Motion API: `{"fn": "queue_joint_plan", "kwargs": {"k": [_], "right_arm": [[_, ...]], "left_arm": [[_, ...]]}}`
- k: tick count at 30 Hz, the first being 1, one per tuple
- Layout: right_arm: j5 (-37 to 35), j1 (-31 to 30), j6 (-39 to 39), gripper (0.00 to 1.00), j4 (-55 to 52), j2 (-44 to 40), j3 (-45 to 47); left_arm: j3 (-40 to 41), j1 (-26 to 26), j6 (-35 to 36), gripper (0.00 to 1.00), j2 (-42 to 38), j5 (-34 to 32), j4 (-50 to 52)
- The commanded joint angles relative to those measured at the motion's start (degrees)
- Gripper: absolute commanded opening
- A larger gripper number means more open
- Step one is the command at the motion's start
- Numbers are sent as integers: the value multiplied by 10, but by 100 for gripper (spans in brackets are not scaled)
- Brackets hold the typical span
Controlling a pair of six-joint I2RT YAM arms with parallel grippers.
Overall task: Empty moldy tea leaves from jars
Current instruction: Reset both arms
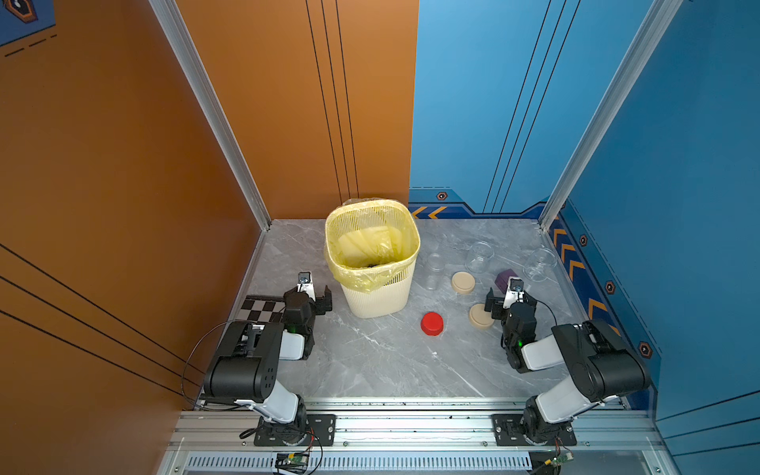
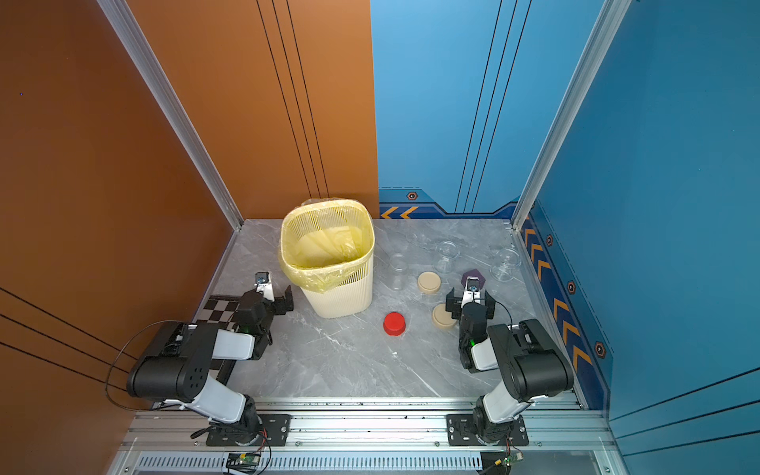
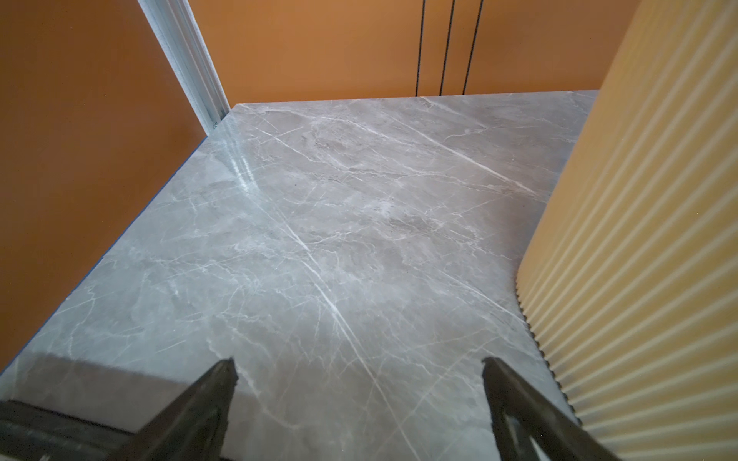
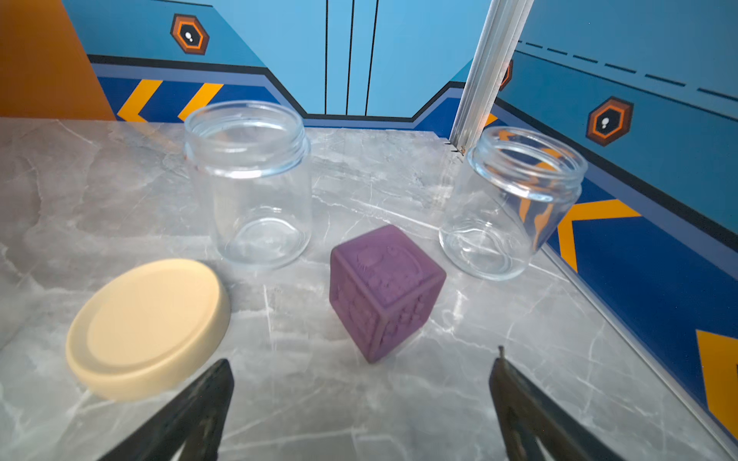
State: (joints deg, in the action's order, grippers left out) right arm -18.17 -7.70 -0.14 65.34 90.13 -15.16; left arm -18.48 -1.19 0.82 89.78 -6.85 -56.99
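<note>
Right wrist view: two of the jars (image 4: 251,187) upright on the table (image 4: 359,419), lidless, clear to the base, no leaf visible inside. In both top views, with twelve o'clock at the back wall, placed at about two and half past two. Third jar (image 1: 434,269) at one o'clock, just beside the bin (image 1: 382,296). Judging by the bare glass, probably already emptied.

Tea leaves (image 1: 372,265): only a dark smudge low inside the yellow liner (image 1: 362,283), at eleven o'clock. Too small to call with confidence.

Handling, as a guess:
- Glass rigid, smooth and slippery under hard pads, breakable if knocked or dropped.
- Light when empty, so easily tipped.
- Best taken around the straight wall below the threaded neck, not by the rim.
- Leaves loose and crumbly, likely to cling or scatter.

Outward: beige lid (image 4: 147,327) lying flat at two o'clock, near the closer jar. Purple cube (image 4: 385,291) in front of and between the two jars, touching neither. Second beige lid (image 1: 481,316) at three o'clock, red lid (image 1: 432,323) close to centre.

Right gripper (image 4: 361,359) spread wide and empty at three o'clock, pointed at the cube. Left gripper (image 3: 359,361) likewise parted, holding nothing, at nine o'clock beside the bin's ribbed wall.

Hard to make out:
- Bin floor mostly lost behind liner folds.
- Jars nearly vanishing against the marble in the top views.
- Third jar outside both wrist views.
- Second beige lid partly covered by the right gripper.
- Any clinging residue impossible to judge.
</note>
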Motion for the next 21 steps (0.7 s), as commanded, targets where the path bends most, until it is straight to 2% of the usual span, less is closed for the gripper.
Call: {"fn": "queue_joint_plan", "kwargs": {"k": [1, 6, 11, 18, 21], "right_arm": [[28, 25, 20, 100, -97, -16, -43], [47, 34, 24, 100, -113, -17, -51], [63, 40, 28, 100, -123, -17, -56], [65, 42, 28, 100, -124, -17, -55], [64, 42, 28, 100, -124, -17, -56]], "left_arm": [[-20, -4, 14, 98, 0, 25, 12], [-21, -5, 13, 98, -1, 22, 14], [-20, -4, -3, 98, 0, -15, 14], [-33, -9, 10, 98, 1, 0, 36], [-27, -23, 7, 98, -4, -47, 35]]}}
